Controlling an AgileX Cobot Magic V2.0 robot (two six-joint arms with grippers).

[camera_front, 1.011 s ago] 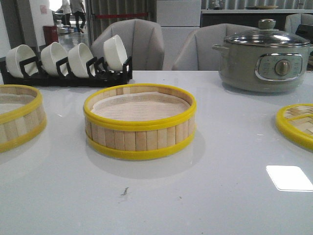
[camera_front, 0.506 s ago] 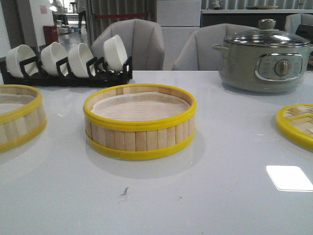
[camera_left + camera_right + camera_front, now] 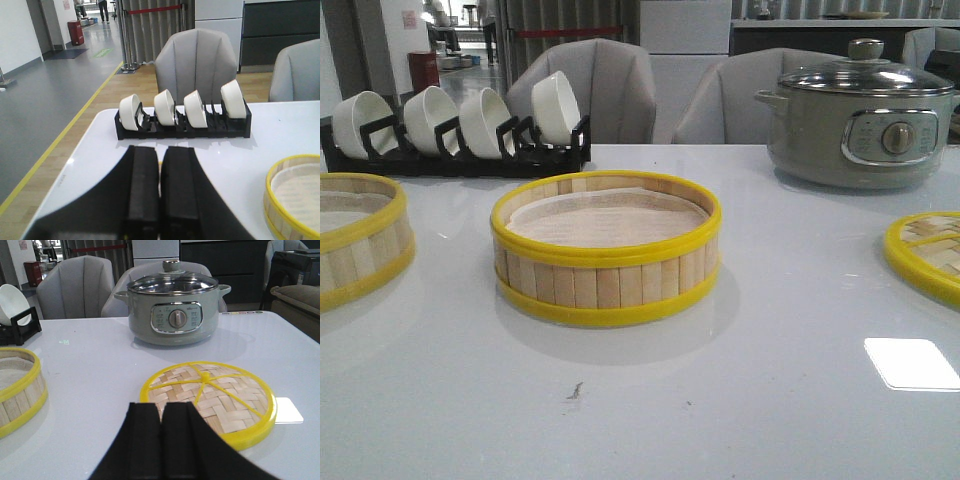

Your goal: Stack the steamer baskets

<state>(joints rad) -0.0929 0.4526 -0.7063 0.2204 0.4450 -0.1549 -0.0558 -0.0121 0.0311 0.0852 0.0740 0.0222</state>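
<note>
Bare white table (image 3: 650, 410) fills the near ground in the front view, with a small dark mark (image 3: 576, 390) and a bright reflection (image 3: 912, 362) on it. Behind that open stretch the middle basket (image 3: 606, 248) sits flat near the table's centre, mouth up, liner showing; being round, it has no long axis. It is well apart from the left basket (image 3: 358, 238), which also sits upright and is cut off by the picture's left edge. The lid (image 3: 926, 252) lies flat at the right edge, woven side up, with clear table between it and the middle basket.

The left gripper (image 3: 159, 192) has its pads pressed together, holding nothing, above the table near the left basket's rim. The right gripper (image 3: 161, 440) is likewise closed and empty, just short of the lid.

Farther back, a black rack (image 3: 460, 150) holds four white bowls (image 3: 485, 120) on edge, and a pot (image 3: 862, 115) stands to the right. Grey chairs (image 3: 590, 90) lie beyond the far edge.
</note>
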